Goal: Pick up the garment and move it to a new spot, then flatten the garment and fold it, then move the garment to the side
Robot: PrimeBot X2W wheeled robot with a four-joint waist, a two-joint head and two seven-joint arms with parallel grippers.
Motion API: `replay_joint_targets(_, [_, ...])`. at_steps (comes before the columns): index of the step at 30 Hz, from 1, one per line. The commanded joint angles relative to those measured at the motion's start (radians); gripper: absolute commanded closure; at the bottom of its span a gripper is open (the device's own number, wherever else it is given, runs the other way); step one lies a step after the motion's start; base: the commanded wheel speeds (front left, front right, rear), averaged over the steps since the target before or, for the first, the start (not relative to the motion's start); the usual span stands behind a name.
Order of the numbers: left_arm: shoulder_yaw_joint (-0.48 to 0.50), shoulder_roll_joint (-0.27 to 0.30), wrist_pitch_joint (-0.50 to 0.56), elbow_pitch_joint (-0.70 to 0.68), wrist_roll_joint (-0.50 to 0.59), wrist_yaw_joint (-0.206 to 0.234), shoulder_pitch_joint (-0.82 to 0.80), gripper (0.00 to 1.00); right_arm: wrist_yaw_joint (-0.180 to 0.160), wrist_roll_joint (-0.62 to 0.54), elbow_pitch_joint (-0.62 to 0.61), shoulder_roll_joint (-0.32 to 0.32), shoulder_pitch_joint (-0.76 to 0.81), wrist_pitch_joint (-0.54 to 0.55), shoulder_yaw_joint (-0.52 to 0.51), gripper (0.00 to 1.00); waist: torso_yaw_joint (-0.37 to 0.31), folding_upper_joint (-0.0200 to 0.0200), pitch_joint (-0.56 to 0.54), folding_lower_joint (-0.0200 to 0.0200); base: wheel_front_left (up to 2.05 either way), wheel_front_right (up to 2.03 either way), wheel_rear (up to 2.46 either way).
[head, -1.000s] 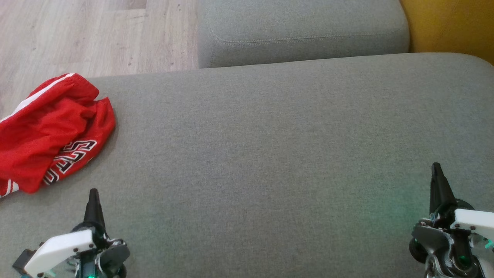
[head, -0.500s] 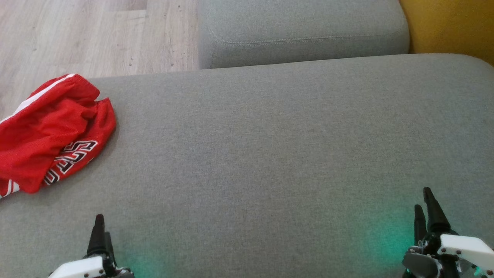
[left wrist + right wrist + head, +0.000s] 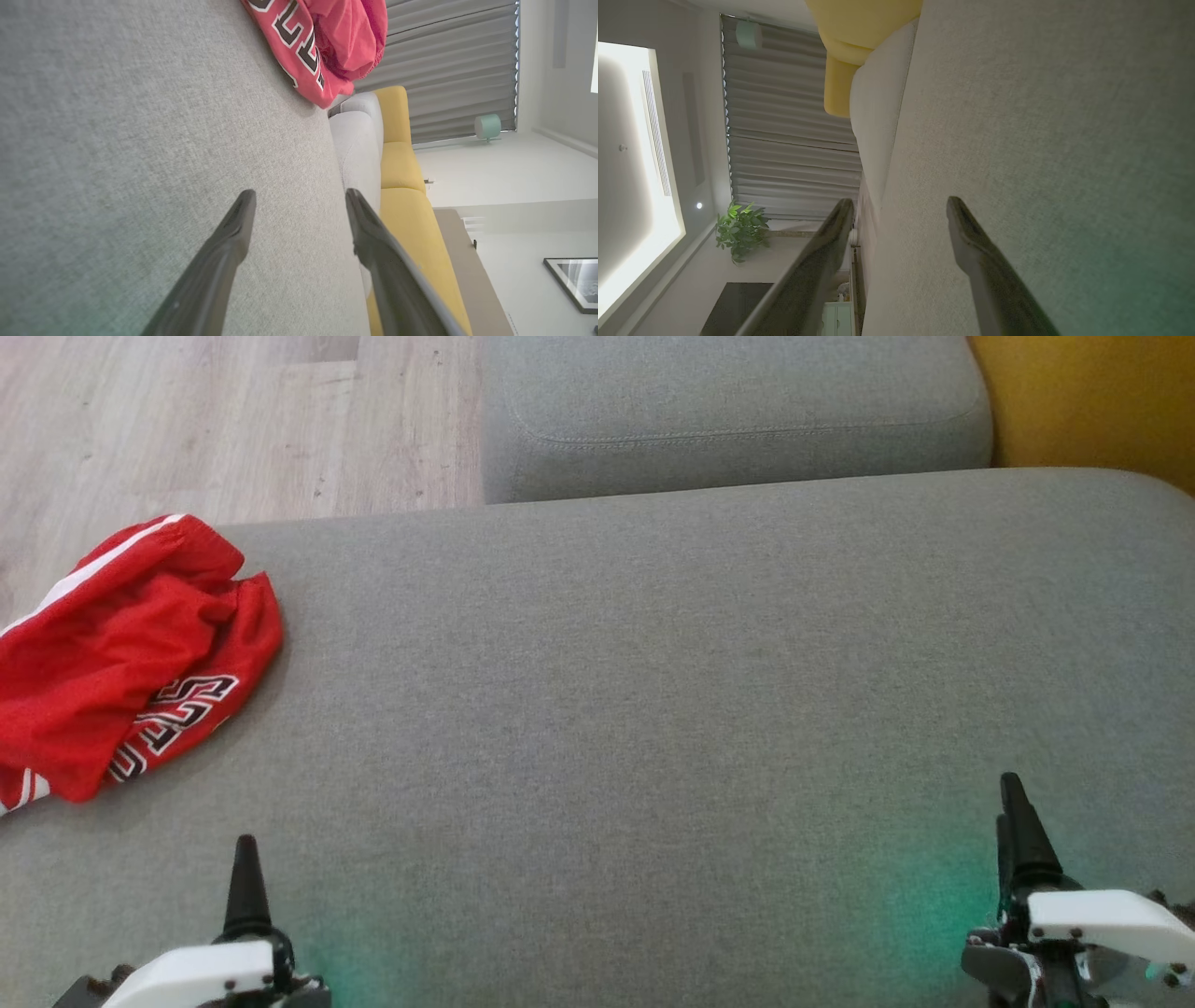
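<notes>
While both of my hands hung low over the near edge of the big grey cushion (image 3: 653, 663), the red garment (image 3: 121, 653) lay bunched at that cushion's far left corner, well apart from either. My left hand (image 3: 246, 849) was at the cushion's near left, and the garment lay farther back and more to the left. In the left wrist view its two dark fingers (image 3: 233, 233) stood wide apart with nothing between them. The garment (image 3: 322, 46) showed beyond their tips, clear of them. My right hand (image 3: 1006, 803) was at the cushion's near right, farthest from the garment. Its fingers (image 3: 971, 242) were likewise spread wide and empty over bare grey fabric.

Large black letters edged in white ran across the garment's lower fold. The folds swallowed part of them, so I could not read a whole word. White stripes ran along its upper edge and at its lower left corner.

The garment's left part was cut off by the head view's edge, so I could not tell whether it hung over the cushion's left side. In that view one finger of my left hand hid the other. Beyond the cushion's far edge sat a smaller grey cushion (image 3: 728, 420), with wooden floor (image 3: 187, 420) to its left.
</notes>
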Motion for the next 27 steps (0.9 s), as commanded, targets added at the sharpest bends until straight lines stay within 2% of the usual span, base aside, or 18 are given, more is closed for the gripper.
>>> replay_joint_targets(1, [-0.001,0.006,-0.01,-0.042,0.029,0.003,-0.037,0.0,0.0,-0.033,-0.041,-0.006,-0.047,-0.01,0.012,0.0,0.001,0.0,0.0,0.0,0.0,0.0,0.0])
replay_joint_targets(11, [-0.021,0.007,-0.039,-0.08,0.158,0.018,-0.034,0.0,0.0,-0.197,-0.063,-0.006,-0.05,-0.039,0.058,0.0,0.009,0.0,-0.002,0.0,0.0,0.0,0.0])
replay_joint_targets(27, [-0.047,0.008,-0.083,-0.118,0.349,0.029,-0.025,0.0,0.0,-0.398,-0.086,-0.008,-0.058,-0.084,0.117,0.0,0.021,0.0,-0.008,0.0,0.0,0.0,0.0])
